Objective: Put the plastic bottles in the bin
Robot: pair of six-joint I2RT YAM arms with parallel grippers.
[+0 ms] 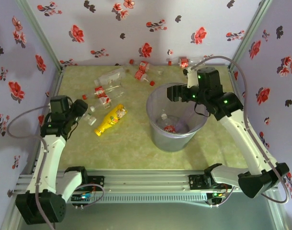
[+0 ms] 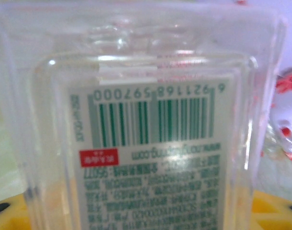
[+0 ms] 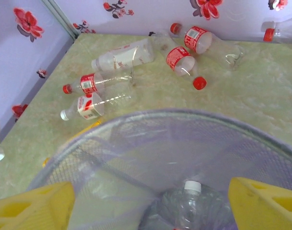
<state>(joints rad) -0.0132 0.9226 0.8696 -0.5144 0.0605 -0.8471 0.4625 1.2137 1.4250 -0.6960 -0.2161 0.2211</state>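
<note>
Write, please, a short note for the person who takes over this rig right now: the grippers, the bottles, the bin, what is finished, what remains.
Grippers: the left gripper looks closed on a clear barcode-label bottle at the left side of the table. The right gripper is open and empty above the bin.
Done: at least one white-capped bottle lies in the bin.
Left: the bottle in the left gripper, the yellow bottle, and several clear bottles lying on the table, left of and behind the bin.
</note>
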